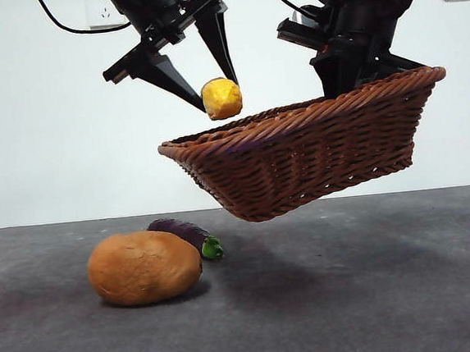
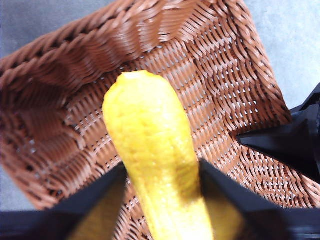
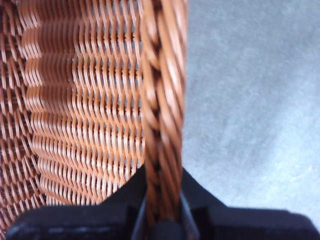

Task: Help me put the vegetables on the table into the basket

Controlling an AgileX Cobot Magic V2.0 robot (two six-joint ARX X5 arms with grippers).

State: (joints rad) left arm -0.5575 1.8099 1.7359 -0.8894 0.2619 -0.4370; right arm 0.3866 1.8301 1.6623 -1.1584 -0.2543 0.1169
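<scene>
Dangling from the left gripper (image 1: 213, 86), the yellow veg (image 1: 222, 98) sat between its opening jaws, right over the basket (image 1: 315, 148). Right gripper (image 3: 161, 212) clamped the raised basket's rim, so a straight drop looked enough.

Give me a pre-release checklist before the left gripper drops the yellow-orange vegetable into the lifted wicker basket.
1. Left gripper opening around the small yellow-orange toy vegetable: ok.
2. Vegetable above the brown woven wicker basket opening: ok; the left wrist view shows the basket floor behind it.
3. Right gripper shut on the basket's braided rim: ok.
4. Basket level: not ok; it hangs tilted, off the dark grey table.
5. Basket floor free of other items: ok where visible.
6. Tan-brown potato and purple eggplant lying below, outside the basket: ok.
</scene>
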